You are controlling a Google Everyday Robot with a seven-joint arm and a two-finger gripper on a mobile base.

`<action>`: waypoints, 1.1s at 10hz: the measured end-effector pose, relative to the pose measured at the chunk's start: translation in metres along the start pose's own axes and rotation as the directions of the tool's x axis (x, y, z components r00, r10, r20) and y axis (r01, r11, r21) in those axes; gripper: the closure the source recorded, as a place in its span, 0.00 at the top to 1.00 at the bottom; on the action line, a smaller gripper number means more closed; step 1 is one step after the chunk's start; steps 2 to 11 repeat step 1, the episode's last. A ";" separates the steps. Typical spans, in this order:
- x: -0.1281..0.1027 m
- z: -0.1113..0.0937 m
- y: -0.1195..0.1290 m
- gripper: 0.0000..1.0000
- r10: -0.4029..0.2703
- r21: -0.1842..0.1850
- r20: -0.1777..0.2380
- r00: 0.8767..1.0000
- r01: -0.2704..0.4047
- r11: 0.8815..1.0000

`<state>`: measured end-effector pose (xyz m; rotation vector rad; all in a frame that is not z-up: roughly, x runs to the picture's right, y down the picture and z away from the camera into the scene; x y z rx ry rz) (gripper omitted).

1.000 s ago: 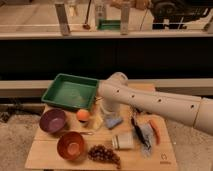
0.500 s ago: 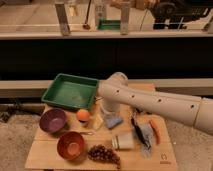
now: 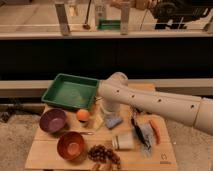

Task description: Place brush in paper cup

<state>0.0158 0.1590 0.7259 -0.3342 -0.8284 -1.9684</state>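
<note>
Gripper (image 3: 111, 111) hangs over bench (image 3: 50, 152) centre, beside green tray (image 3: 70, 91); finger state cannot be told. Brush (image 3: 138, 132) lies flat, right of paper cup (image 3: 122, 142), which lies on its side near grapes (image 3: 104, 154).

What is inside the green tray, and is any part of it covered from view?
The green tray shows only its bare green floor; nothing lies in it. The arm covers none of it, so no part is unseen. The hand hangs just right of the tray, above the table.
</note>
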 end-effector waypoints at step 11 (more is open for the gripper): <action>0.000 0.000 0.000 0.80 0.000 0.000 0.000 1.000 0.000 1.000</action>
